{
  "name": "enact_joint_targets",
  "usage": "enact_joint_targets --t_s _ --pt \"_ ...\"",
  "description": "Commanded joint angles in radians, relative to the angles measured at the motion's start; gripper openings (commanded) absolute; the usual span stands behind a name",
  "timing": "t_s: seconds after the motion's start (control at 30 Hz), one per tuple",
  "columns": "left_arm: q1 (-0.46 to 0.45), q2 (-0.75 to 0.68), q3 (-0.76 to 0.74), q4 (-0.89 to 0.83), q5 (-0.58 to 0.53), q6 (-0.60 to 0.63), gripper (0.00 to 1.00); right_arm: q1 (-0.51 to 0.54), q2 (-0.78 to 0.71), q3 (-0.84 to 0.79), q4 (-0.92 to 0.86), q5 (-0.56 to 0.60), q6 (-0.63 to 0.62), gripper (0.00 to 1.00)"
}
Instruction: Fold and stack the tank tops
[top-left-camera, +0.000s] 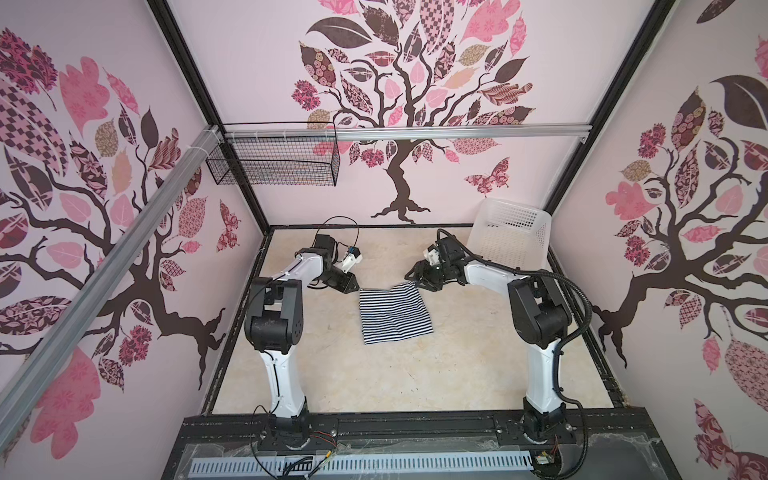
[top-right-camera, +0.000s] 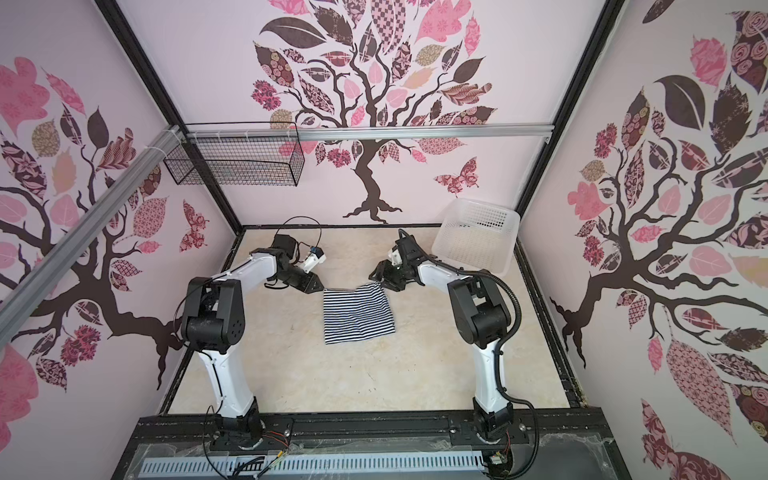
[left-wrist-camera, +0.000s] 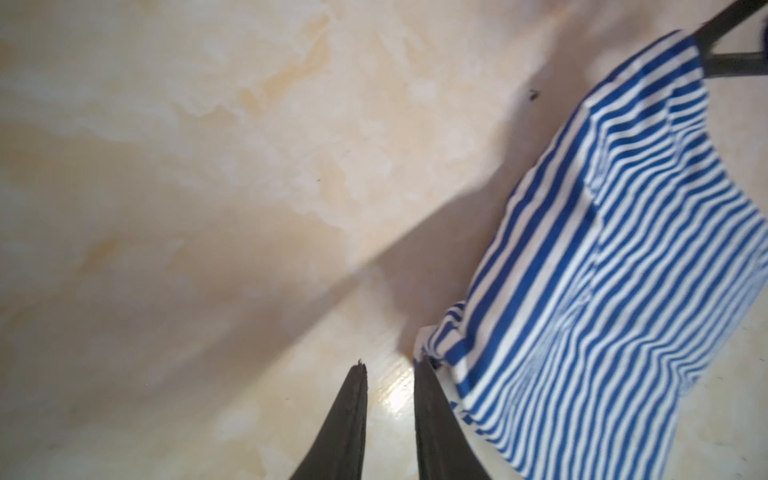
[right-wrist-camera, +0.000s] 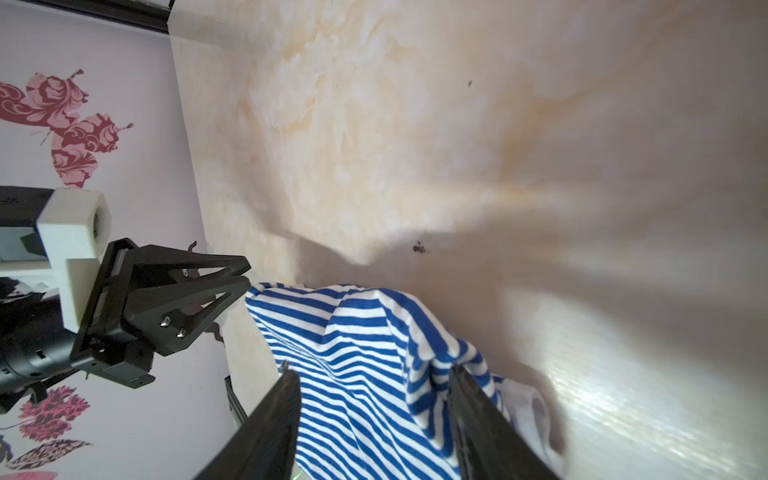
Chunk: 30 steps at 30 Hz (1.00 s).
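Blue-and-white tank top (top-left-camera: 395, 309) lies folded on the desk (top-left-camera: 332, 374); left jaws and right jaws sit released at its corners.

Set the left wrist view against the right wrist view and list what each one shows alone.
Left wrist only: bare table between the parted fingers of the left tool, with the tank top lying beside them. Right wrist only: striped fabric between the wide-parted fingers of the right tool, and a butterfly decal on the wall. Both: the tank top, the marbled table, the left tool.
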Motion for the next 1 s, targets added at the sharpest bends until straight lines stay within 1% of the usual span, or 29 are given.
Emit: enact_joint_targets --t_s 0.0,0.03,0.07,0.13,0.17,0.23,0.37,0.47,0.57,0.67,0.73,0.87,0.97 --pt "0.005 -0.137 -0.059 0.089 -0.109 -0.058 0.25 0.016 -0.125 -0.026 -0.058 0.106 -0.045 0.58" --pt "0.005 -0.174 -0.074 0.078 -0.075 -0.057 0.26 0.027 -0.149 -0.042 -0.050 0.118 -0.055 0.53" --pt "0.003 -0.204 -0.093 0.070 -0.035 -0.056 0.26 0.040 -0.162 -0.053 -0.046 0.131 -0.057 0.45" --pt "-0.019 -0.243 -0.111 0.044 0.003 -0.048 0.25 0.062 -0.161 -0.060 -0.035 0.134 -0.054 0.24" --pt "-0.036 -0.254 -0.115 0.026 0.011 -0.040 0.25 0.070 -0.149 -0.055 -0.036 0.129 -0.052 0.15" --pt "-0.068 -0.261 -0.128 0.008 0.043 -0.023 0.25 0.079 -0.126 -0.058 -0.019 0.118 -0.039 0.06" --pt "-0.134 -0.205 -0.140 0.022 0.032 -0.018 0.24 0.083 -0.053 -0.039 0.010 0.089 -0.022 0.03" --pt "-0.141 -0.128 -0.107 0.021 0.024 -0.031 0.23 0.080 0.009 0.001 0.002 0.083 -0.022 0.02" --pt "-0.140 -0.048 -0.070 0.023 -0.037 -0.029 0.22 0.063 0.050 0.015 -0.001 0.101 -0.018 0.02" --pt "-0.130 0.018 -0.040 0.036 -0.121 -0.031 0.21 0.028 0.082 0.010 -0.018 0.136 0.002 0.03" --pt "-0.123 0.045 -0.025 0.036 -0.142 -0.038 0.21 0.004 0.105 0.013 -0.023 0.141 -0.001 0.04" --pt "-0.123 0.078 -0.007 0.038 -0.193 -0.047 0.21 -0.015 0.139 0.025 -0.041 0.130 -0.013 0.05" --pt "-0.121 0.090 0.020 0.017 -0.249 -0.065 0.21 -0.013 0.119 -0.003 -0.020 0.084 -0.004 0.05"
